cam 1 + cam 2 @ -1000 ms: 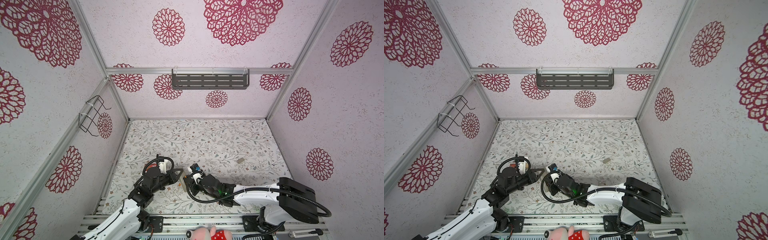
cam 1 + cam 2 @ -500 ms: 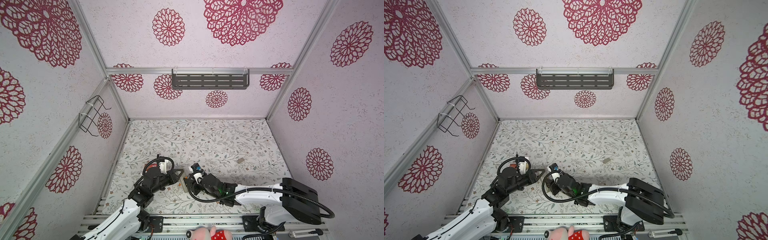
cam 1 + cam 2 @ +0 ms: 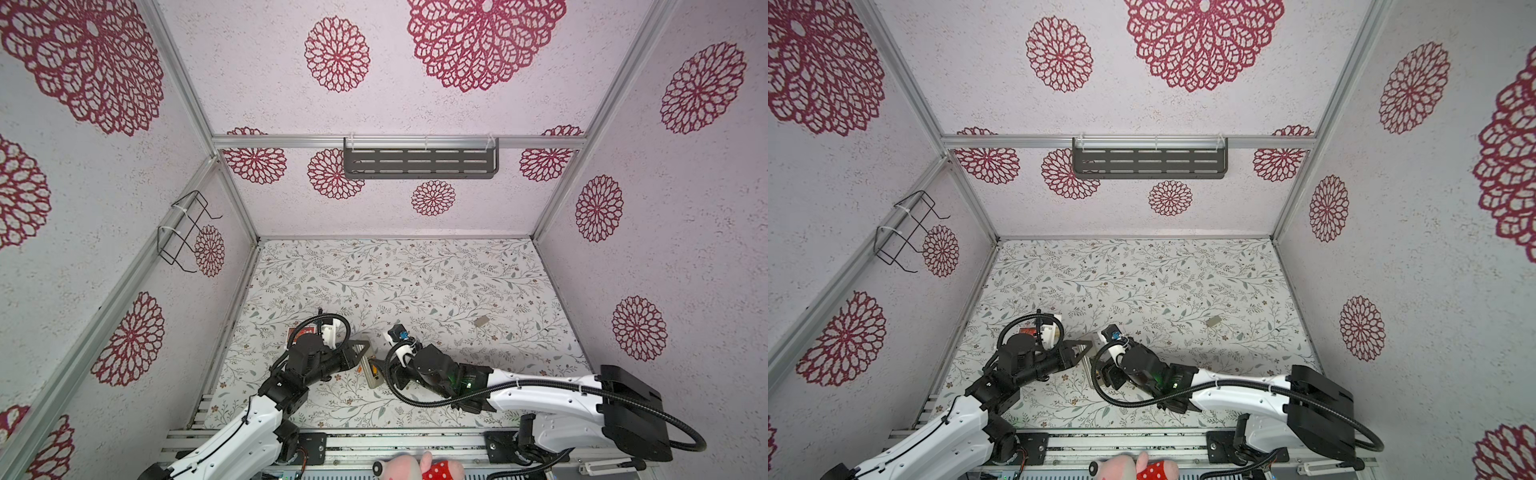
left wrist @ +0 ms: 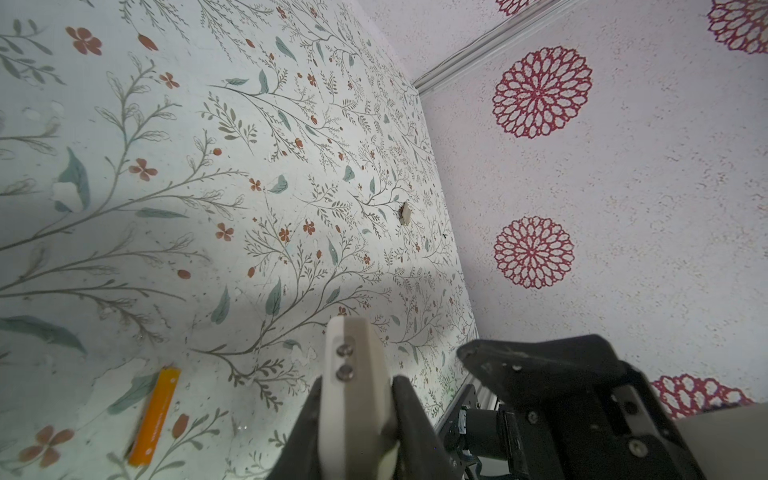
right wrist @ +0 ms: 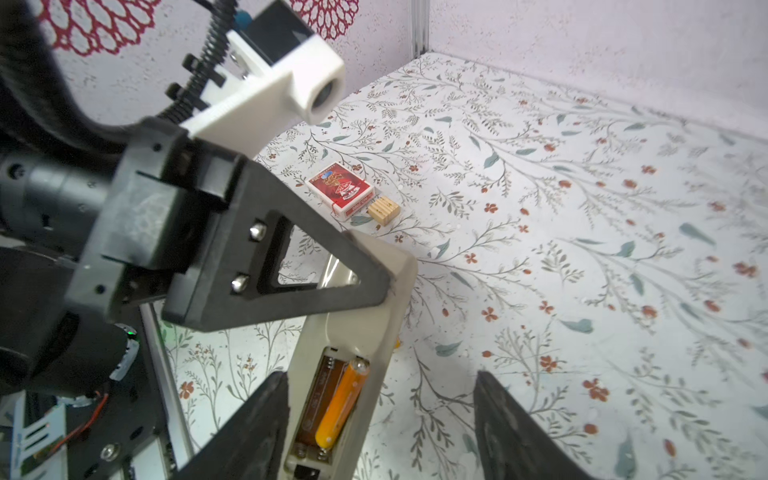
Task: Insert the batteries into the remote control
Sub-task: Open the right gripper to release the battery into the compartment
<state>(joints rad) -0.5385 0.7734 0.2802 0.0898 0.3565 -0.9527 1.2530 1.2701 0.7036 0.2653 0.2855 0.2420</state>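
Observation:
My left gripper is shut on one end of the slim white remote control and holds it tilted above the table, with its beige back and open battery bay facing the right wrist camera. An orange battery lies slightly askew in that bay, beside an empty slot. My right gripper is open, its two dark fingers standing wide on either side of the remote and touching nothing. A second orange battery lies loose on the table below. In both top views the grippers meet at the remote near the front.
A red card box and a small wooden block lie together behind the left arm. A small pale flat piece lies on the table to the right. A plush toy sits at the front rail. A grey shelf hangs on the back wall.
My right gripper's jaws have spread wide apart and the battery stays in the remote's bay. The right arm has drawn back a little to the right and up, and the left has barely shifted and still holds the remote.

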